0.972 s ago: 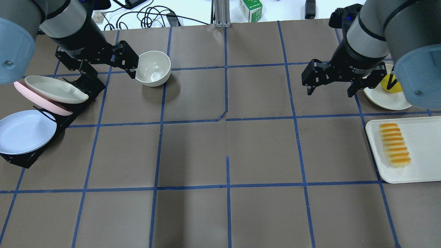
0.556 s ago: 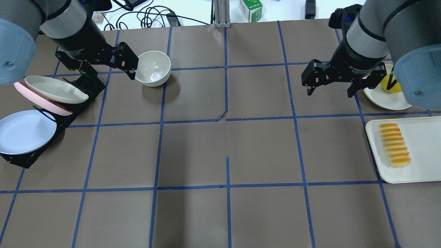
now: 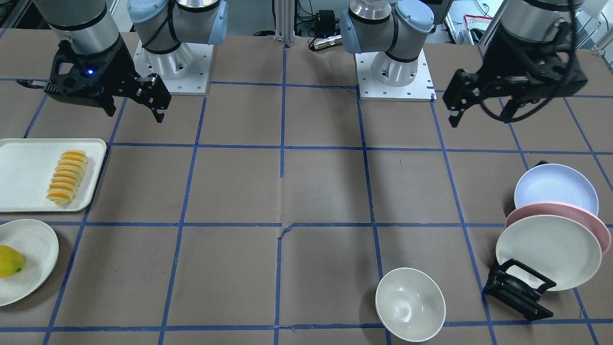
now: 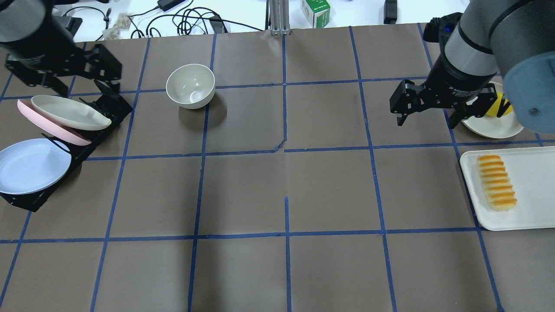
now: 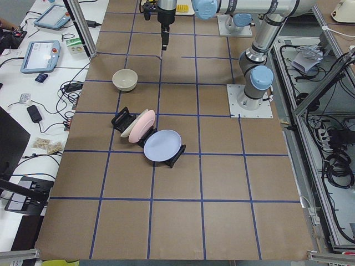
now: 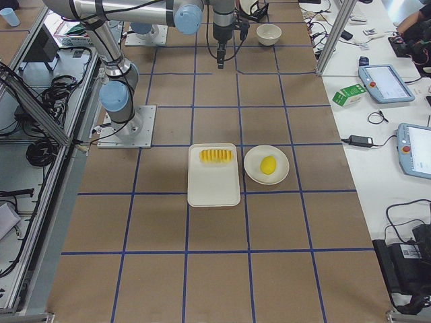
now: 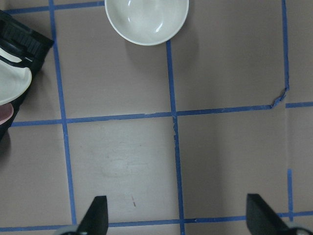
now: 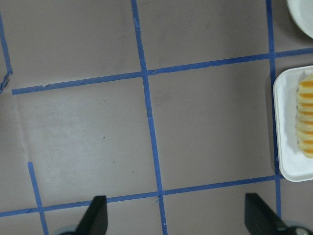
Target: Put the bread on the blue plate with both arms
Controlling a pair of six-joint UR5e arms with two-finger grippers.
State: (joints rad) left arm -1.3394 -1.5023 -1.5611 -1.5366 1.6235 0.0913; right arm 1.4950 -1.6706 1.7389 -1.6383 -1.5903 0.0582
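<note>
The bread [image 4: 497, 182] lies on a white tray [image 4: 533, 195] at the right edge; it also shows in the front view [image 3: 67, 176] and at the right wrist view's edge [image 8: 305, 117]. The blue plate [image 4: 30, 167] leans in a black rack [image 4: 102, 123] at the left edge and shows in the front view [image 3: 555, 188]. My left gripper [image 4: 86, 86] is open and empty, high above bare table right of the rack. My right gripper [image 4: 426, 123] is open and empty, above bare table left of the tray, level with it. Both wrist views show spread fingers [image 7: 95, 218] [image 8: 95, 215].
A pink plate [image 4: 47, 125] and a cream plate [image 4: 69, 112] stand in the same rack. A cream bowl [image 4: 190, 86] sits right of the rack. A yellow fruit [image 3: 9, 261] lies on a cream plate [image 4: 498, 128] beyond the tray.
My left gripper has moved left, to above bare table right of the rack. My right gripper has shifted slightly right and nearer. Both stay open.
</note>
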